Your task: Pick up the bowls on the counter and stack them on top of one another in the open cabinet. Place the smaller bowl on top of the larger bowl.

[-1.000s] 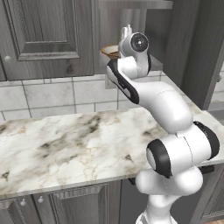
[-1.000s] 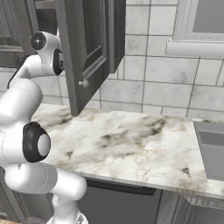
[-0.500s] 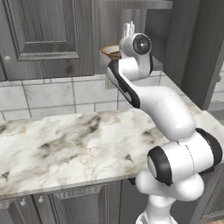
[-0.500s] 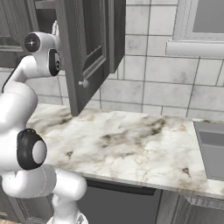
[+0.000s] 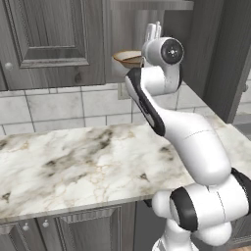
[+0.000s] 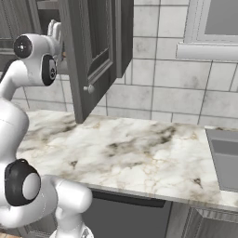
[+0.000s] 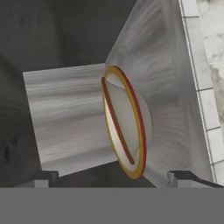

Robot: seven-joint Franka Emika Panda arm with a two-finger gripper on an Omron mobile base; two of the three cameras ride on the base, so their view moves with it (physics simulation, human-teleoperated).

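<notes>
Tool (image 7: pixel 109 177) jaws are spread, nothing gripped; nested bowls (image 7: pixel 124 122) are seen on the cabinet (image 7: pixel 65 118) shelf. Withdrawal is best made straight back from the bowls.

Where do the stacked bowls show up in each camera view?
Left base view: stacked bowls top centre, on the open cabinet shelf, left of the arm's wrist.
Right base view: I cannot make them out.
Hand view: centre, rims edge-on.
Shared landmark: the open cabinet.
</notes>
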